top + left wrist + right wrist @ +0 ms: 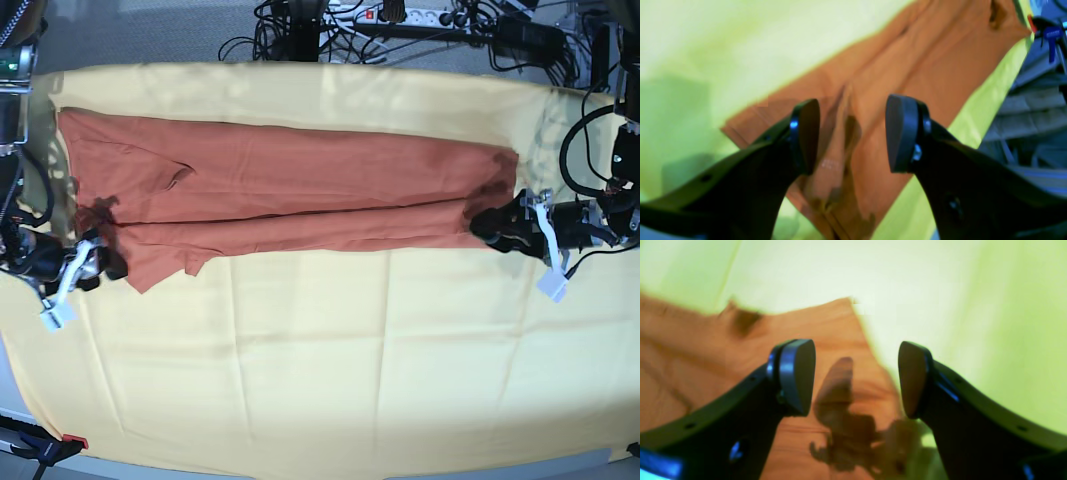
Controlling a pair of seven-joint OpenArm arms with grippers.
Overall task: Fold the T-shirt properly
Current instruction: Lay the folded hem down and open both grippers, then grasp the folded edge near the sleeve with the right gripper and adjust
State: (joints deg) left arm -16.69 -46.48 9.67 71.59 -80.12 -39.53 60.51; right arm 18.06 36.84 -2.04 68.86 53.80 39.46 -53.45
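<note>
Both grippers stand open and empty: left gripper [852,135] and right gripper [857,378], one at each end of the T-shirt [290,195], folded lengthwise near the yellow cloth's [330,380] far edge. Next likely regrasping for a crosswise fold.

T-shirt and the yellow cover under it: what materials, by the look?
T-shirt: soft matte knit, likely cotton; it drapes in limp folds and creases with no sheen. Yellow cloth: thin matte woven fabric, perhaps cotton or polyester; faint straight fold lines show. Exact fibres can't be told.
</note>
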